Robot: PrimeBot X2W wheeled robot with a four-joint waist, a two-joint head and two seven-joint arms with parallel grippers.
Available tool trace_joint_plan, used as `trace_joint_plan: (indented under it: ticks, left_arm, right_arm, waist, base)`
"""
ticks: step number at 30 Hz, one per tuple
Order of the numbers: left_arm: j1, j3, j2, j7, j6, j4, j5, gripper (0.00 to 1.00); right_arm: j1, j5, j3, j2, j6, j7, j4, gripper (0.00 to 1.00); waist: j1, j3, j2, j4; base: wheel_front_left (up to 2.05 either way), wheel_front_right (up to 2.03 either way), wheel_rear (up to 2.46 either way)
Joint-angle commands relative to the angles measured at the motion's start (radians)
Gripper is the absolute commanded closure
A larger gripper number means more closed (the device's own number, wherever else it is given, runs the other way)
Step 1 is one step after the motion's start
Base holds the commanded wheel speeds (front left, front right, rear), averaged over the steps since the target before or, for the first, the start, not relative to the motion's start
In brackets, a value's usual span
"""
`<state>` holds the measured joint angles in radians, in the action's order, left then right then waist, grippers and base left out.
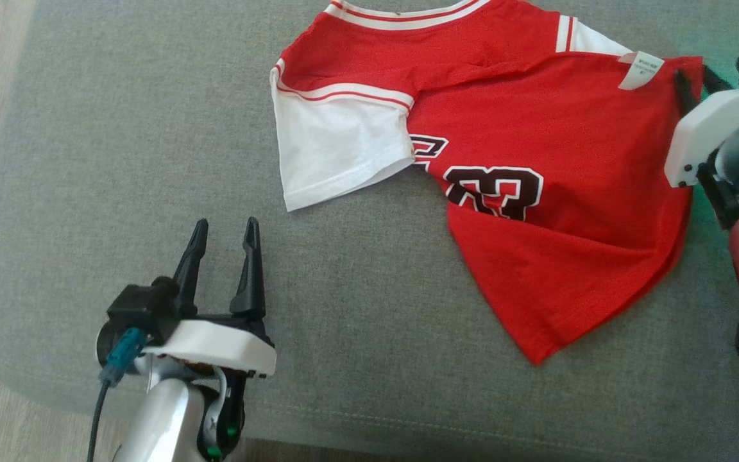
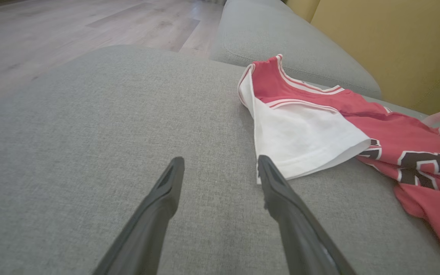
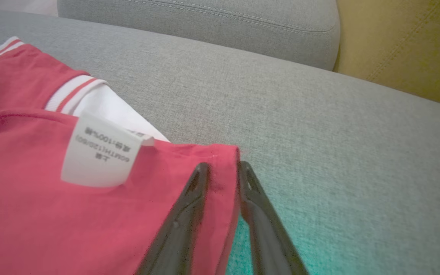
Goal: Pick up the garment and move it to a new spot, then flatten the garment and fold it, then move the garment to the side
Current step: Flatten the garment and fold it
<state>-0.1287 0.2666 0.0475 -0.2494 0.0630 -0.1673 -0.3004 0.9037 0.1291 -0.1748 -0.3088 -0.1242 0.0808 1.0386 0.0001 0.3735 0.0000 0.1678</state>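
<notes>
Grey cushion fabric stretches across the whole work area, with wooden floor beyond its far edge in the left wrist view. The garment, a red jersey with white sleeves and a dark number, lies rumpled towards the robot's right side of the cushion, its body skewed and partly folded over itself. The right gripper sits at the garment's right-hand corner, just beside the care label, with its two fingers drawn in on either side of the red hem and cloth filling the gap between them. That reads as a pinch still closing on the corner, though through how many layers, the right wrist view does not settle. The left gripper hangs over bare cushion with its fingers spread wide and nothing between them, near the white sleeve but apart from it. The main risk is that so narrow a bite at the very edge slips out once the arm lifts and the weight of the cloth pulls on it. A one-cornered lift could also let the jersey swing and bunch further, making the flattening harder, or catch only the top layer and drag the rest along the cushion.
</notes>
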Motion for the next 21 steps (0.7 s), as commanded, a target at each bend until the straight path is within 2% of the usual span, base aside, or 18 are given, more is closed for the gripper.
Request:
trace_joint_plan:
  ticks: [1, 2, 3, 4, 13, 21]
  left_arm:
    - [-0.023, -0.029, 0.003, -0.012, 0.005, 0.028, 0.009, 0.0]
    - [-0.024, -0.029, 0.003, -0.012, 0.004, 0.027, 0.011, 0.0]
    - [-0.025, -0.029, 0.003, -0.012, 0.004, 0.027, 0.012, 0.0]
    - [-0.025, -0.03, 0.003, -0.012, 0.004, 0.026, 0.013, 0.0]
    - [-0.015, -0.04, 0.003, -0.012, 0.004, 0.017, 0.023, 0.0]
    - [0.008, -0.04, 0.003, -0.012, 0.002, 0.005, 0.025, 0.0]
  right_arm:
    - [0.025, 0.009, -0.019, -0.006, -0.007, -0.01, -0.023, 0.71]
    - [0.03, 0.019, -0.031, -0.007, -0.007, -0.015, -0.018, 0.81]
    - [0.034, 0.027, -0.044, -0.01, -0.007, -0.022, -0.014, 0.96]
    - [0.038, 0.035, -0.055, -0.012, -0.007, -0.029, -0.011, 1.0]
    - [0.085, 0.065, -0.142, -0.03, -0.007, -0.141, -0.021, 1.0]
    - [0.097, 0.083, -0.211, -0.006, -0.007, -0.26, -0.112, 1.0]
  waist:
    - [-0.0001, 0.0, 0.0, -0.001]
    - [-0.0001, 0.001, 0.0, -0.002]
    - [-0.0001, 0.001, 0.0, -0.004]
    - [-0.0001, 0.001, 0.0, -0.005]
    - [-0.0001, -0.035, 0.0, -0.042]
    - [-0.0001, -0.108, 0.0, -0.096]
  base:
    - [0.0, 0.0, 0.0]
    - [0.0, 0.0, 0.0]
    - [0.0, 0.0, 0.0]
    - [0.0, 0.0, 0.0]
    - [0.0, 0.0, 0.0]
    - [0.0, 0.0, 0.0]
